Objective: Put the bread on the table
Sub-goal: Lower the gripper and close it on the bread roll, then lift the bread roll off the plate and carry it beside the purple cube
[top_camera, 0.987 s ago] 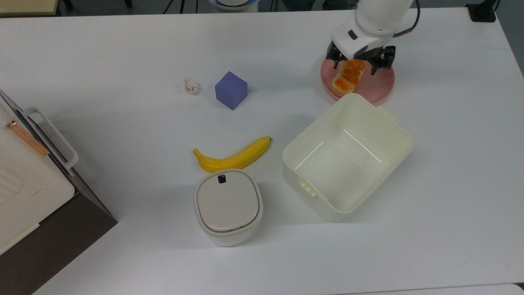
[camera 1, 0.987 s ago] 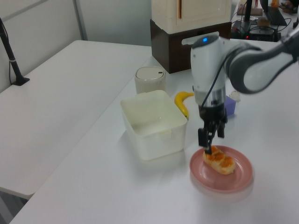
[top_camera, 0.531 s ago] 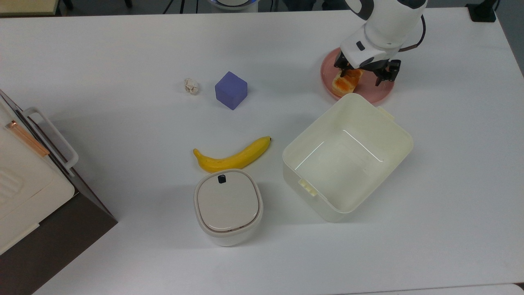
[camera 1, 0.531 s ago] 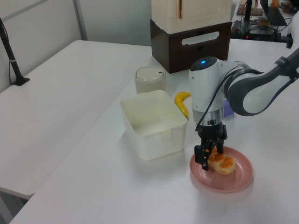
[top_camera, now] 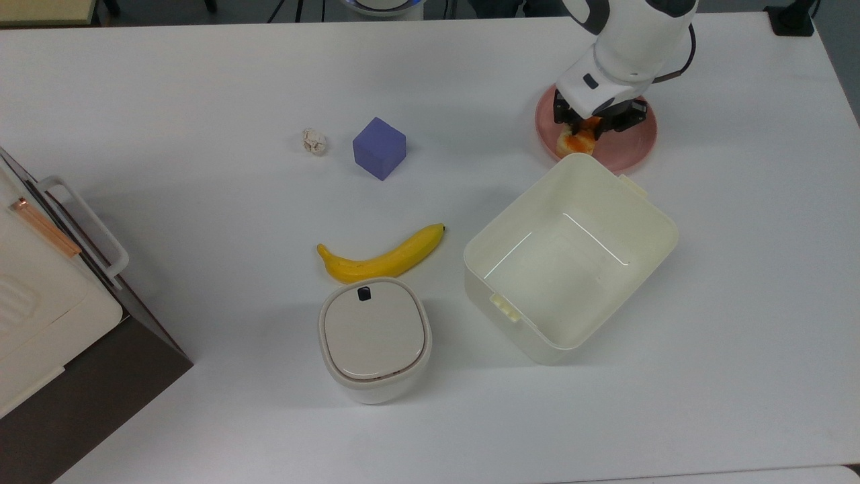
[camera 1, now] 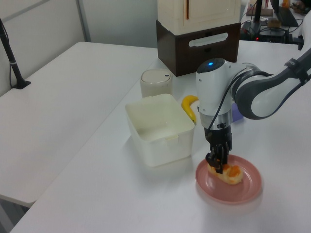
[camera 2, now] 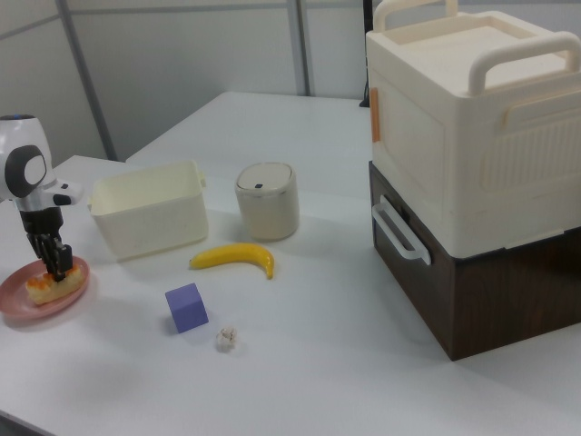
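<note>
Since the earlier frames the end effector has come down onto the small oblong bun of bread with its golden-orange top, and the round pink plate has slid a little toward the top view's right. Its fingers now stand close together on the two sides of the bread, so they seem to grip it, although the white wrist covers part of the contact.

The bread is lying on the plate, near the far right corner of the large white tabletop. It sits directly under the end effector, and its long axis runs from the wrist toward the cream plastic tub, so the fingers cross its short width. I judge that the coming move is a straight lift.

From the left view the bread is seen resting on the plate, not yet raised; the top view hides this under the wrist. The right view shows the end effector upright over the bread.
</note>
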`<action>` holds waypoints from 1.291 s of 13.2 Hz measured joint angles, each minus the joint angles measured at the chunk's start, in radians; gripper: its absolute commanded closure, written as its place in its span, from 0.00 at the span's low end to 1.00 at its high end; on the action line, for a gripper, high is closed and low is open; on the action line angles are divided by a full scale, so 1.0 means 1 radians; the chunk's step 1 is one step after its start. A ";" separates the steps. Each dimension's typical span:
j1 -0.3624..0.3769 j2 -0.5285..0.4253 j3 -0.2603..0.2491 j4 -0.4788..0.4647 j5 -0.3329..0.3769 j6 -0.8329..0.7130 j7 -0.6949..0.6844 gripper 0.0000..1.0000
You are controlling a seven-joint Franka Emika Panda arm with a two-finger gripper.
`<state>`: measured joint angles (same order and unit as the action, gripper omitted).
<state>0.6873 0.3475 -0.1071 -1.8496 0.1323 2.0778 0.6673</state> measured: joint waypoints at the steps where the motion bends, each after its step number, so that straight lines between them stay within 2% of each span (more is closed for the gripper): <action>1: -0.003 0.000 -0.002 0.000 0.000 -0.003 -0.022 0.91; 4: -0.031 -0.012 -0.010 0.024 0.000 -0.051 -0.076 0.88; 6: -0.093 -0.039 -0.015 0.084 0.000 -0.158 -0.143 0.82; 9: -0.220 -0.068 -0.022 0.160 -0.042 -0.266 -0.255 0.76; 10: -0.276 -0.070 -0.024 0.164 -0.078 -0.270 -0.296 0.75; 13: -0.388 -0.062 -0.025 0.163 -0.111 -0.270 -0.392 0.74; 14: -0.429 -0.061 -0.026 0.163 -0.111 -0.270 -0.431 0.67; 15: -0.491 -0.059 -0.027 0.163 -0.112 -0.270 -0.486 0.49; 16: -0.529 -0.059 -0.027 0.164 -0.112 -0.270 -0.516 0.19; 17: -0.588 -0.059 -0.027 0.169 -0.112 -0.267 -0.554 0.08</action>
<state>0.0994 0.2883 -0.1343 -1.6804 0.0204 1.8112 0.1132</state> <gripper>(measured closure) 0.626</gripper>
